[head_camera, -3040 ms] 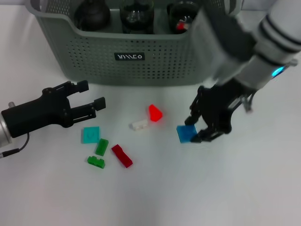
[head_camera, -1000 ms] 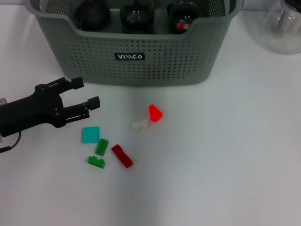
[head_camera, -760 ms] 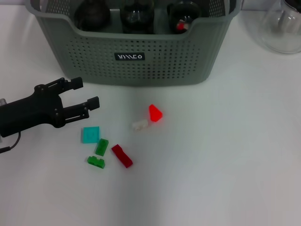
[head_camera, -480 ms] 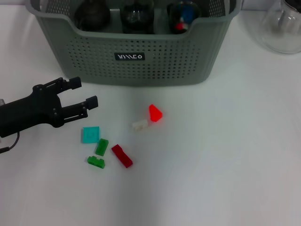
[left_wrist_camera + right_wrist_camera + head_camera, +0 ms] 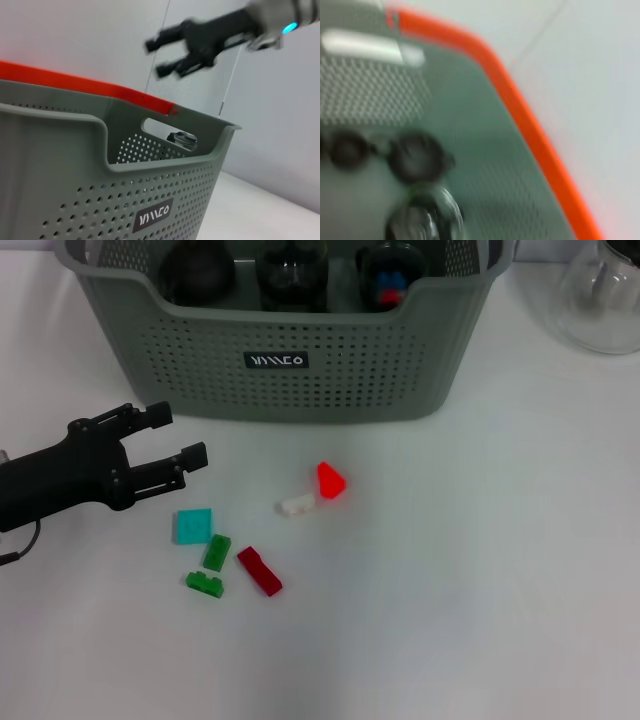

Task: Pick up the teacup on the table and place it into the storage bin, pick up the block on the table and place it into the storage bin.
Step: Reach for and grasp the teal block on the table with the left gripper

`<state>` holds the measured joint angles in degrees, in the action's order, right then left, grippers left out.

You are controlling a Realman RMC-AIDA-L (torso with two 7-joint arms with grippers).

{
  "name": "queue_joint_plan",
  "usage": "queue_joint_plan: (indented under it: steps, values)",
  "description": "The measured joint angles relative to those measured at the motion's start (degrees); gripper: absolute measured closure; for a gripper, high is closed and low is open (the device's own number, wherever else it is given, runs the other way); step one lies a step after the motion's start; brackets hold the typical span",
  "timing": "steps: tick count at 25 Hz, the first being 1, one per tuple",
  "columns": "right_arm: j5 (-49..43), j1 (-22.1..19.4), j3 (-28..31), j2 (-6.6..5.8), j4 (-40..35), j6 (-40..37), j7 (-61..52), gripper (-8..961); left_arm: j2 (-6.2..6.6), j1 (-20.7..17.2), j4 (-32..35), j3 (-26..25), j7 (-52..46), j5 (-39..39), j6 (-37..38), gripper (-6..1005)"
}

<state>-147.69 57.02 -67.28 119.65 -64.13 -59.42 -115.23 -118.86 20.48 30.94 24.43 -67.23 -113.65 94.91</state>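
The grey-green storage bin (image 5: 280,360) stands at the back of the table, and its wall (image 5: 75,190) fills the lower left of the left wrist view. A blue block (image 5: 390,282) lies inside it at the right, beside a red piece and among dark rounded vessels (image 5: 415,160). Several blocks lie on the table: red (image 5: 330,480), white (image 5: 297,505), cyan (image 5: 193,525), two green (image 5: 216,552) and dark red (image 5: 259,571). My left gripper (image 5: 172,436) hovers open, left of them and just above the cyan one. My right gripper (image 5: 156,59) hangs open high above the bin. I cannot tell which vessel is the teacup.
A clear glass vessel (image 5: 600,290) stands on the table right of the bin. An orange edge (image 5: 100,87) runs behind the bin's far rim. White table surface (image 5: 470,590) stretches to the right of the blocks and in front of them.
Three seconds ago my right gripper held a blue block at the table's right. It has since left the head view, and the blue block now lies in the bin. My left gripper drifted slightly left.
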Motion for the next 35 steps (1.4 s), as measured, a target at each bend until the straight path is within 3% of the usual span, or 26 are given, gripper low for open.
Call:
queue_joint_plan:
  steps: [6,9,13,19,23,30,35]
  values:
    - [20.1,-12.2,2.5,-0.76,-21.4,-13.0,0.5,162,0.04,0.0,0.2,0.0,0.0,-0.5,1.2,171]
    - [31.8,-17.7,6.0,-1.06,-26.0,-21.2,2.4,163,0.41,-0.1,0.4,0.0,0.0,-0.5,2.0,171]
    - [45.4,-23.1,13.5,-1.11,-26.5,-35.8,5.6,163,1.4,-0.1,0.7,0.0,0.0,-0.5,3.4,171]
    - [48.7,-27.7,17.1,-0.55,-18.8,-48.1,11.4,163,2.46,0.8,4.3,0.3,-0.5,-1.0,4.4,171]
    - [43.9,-28.2,17.5,-1.43,-7.5,-49.8,15.9,162,3.0,1.9,8.7,0.4,-2.7,-3.6,6.4,171]
    - [29.4,-22.1,17.4,-3.46,13.0,-43.4,18.7,163,3.19,6.1,18.0,1.8,-12.3,-17.6,5.4,171]
    - [25.3,-18.7,17.0,-2.39,16.2,-40.2,18.8,170,1.18,9.3,27.2,9.6,-19.9,-24.7,5.9,172]
